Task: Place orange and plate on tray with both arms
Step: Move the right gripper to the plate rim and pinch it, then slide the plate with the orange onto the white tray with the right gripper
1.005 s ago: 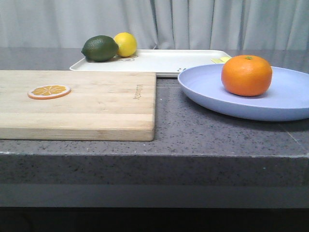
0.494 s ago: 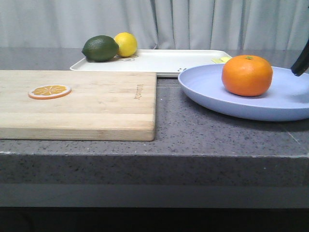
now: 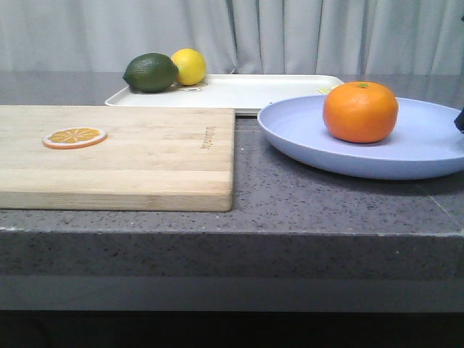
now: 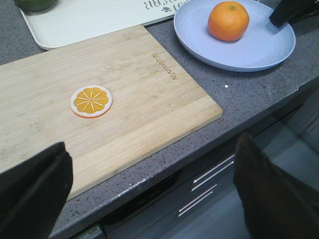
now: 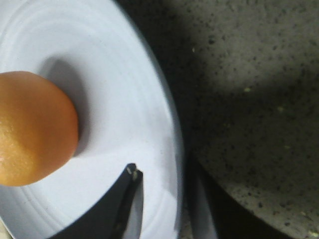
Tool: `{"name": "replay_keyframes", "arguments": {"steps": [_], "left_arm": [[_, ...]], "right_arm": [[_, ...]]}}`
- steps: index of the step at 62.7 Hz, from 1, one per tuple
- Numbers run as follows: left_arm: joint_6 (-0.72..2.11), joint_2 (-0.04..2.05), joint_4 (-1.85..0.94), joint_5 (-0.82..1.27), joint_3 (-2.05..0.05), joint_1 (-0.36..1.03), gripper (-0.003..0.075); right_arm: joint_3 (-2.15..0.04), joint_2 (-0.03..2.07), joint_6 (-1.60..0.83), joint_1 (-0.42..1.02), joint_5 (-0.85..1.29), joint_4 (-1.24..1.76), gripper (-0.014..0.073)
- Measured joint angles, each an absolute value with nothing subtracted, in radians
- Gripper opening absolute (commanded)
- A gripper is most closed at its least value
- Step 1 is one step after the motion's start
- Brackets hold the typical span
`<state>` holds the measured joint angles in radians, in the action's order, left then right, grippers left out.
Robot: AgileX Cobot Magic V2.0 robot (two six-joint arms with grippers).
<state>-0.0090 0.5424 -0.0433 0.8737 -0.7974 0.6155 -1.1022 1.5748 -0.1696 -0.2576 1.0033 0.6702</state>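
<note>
From where I stand the left gripper (image 4: 149, 191) hangs spread wide and empty over the cutting board (image 3: 116, 152) and its orange slice (image 3: 74, 136). Further right, the orange (image 3: 360, 111) sits on the plate (image 3: 304, 134), and both rest on the counter in front of the tray (image 3: 246, 90), so placement isn't done. Only the right wrist view shows the right gripper (image 5: 164, 199) straddling the plate's rim; whether it pinches yet I cannot tell.

A bright orange fruit (image 3: 360, 111) sits on the pale lavender-blue plate (image 3: 304, 134), beside a cream-white tray (image 3: 239, 93).
</note>
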Motion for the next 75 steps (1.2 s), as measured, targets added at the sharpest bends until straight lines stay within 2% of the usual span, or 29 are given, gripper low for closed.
{"name": "replay_keyframes", "arguments": {"steps": [14, 32, 46, 75], "left_arm": [[-0.009, 0.542, -0.043, 0.874, -0.797, 0.615, 0.0641], [-0.009, 0.542, -0.043, 0.872, -0.797, 0.615, 0.0641], [-0.009, 0.542, -0.043, 0.872, -0.797, 0.615, 0.0641], [-0.009, 0.542, -0.043, 0.871, -0.797, 0.615, 0.0641]], "right_arm": [[-1.102, 1.59, -0.17, -0.258, 1.003, 0.67, 0.0211], [-1.102, 1.59, -0.17, -0.258, 0.983, 0.666, 0.0036], [-1.102, 1.591, -0.17, -0.258, 0.969, 0.65, -0.0059], [-1.102, 1.591, -0.172, -0.258, 0.924, 0.647, -0.0067]]}}
